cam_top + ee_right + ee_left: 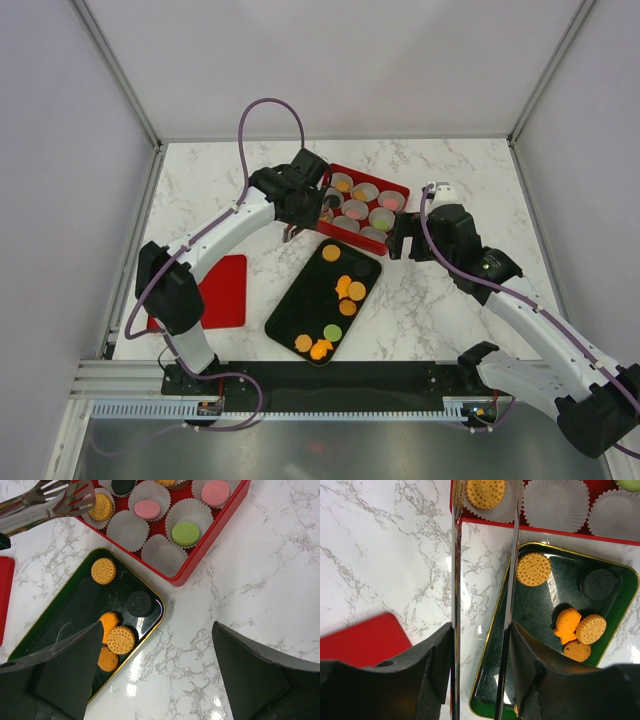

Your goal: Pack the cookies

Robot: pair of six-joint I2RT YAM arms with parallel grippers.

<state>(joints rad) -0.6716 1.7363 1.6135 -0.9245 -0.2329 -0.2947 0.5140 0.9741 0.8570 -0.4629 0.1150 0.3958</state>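
Between the two arms, on the marble counter (450, 320), a dark rectangular tray (290, 310) lies with its long axis slanting from near-left to far-right. Its far corner is just beside the near edge of a red box (396, 187) of white paper cups. Bare marble shows to the right of the tray and along the back, where pale walls close the counter on three sides. A red lid (225, 290) sits near the left edge.

The cookies (533, 569) are flat and mostly round, dotted and orange. A dark sandwich cookie (598, 584) and a fish-shaped orange cookie (567, 624) lie loose among them on the tray. Others sit one to a cup in the box, a pink cookie (147, 509) and a green cookie (185, 533) among them.

The left claw (480, 645) grips metal tongs (456, 570). Their long arms point at the box's near-left corner, with the tips at a cup holding an orange cookie (102, 507). The right claw (160, 655) is spread wide, holding nothing, over the marble near the box's near-right corner.
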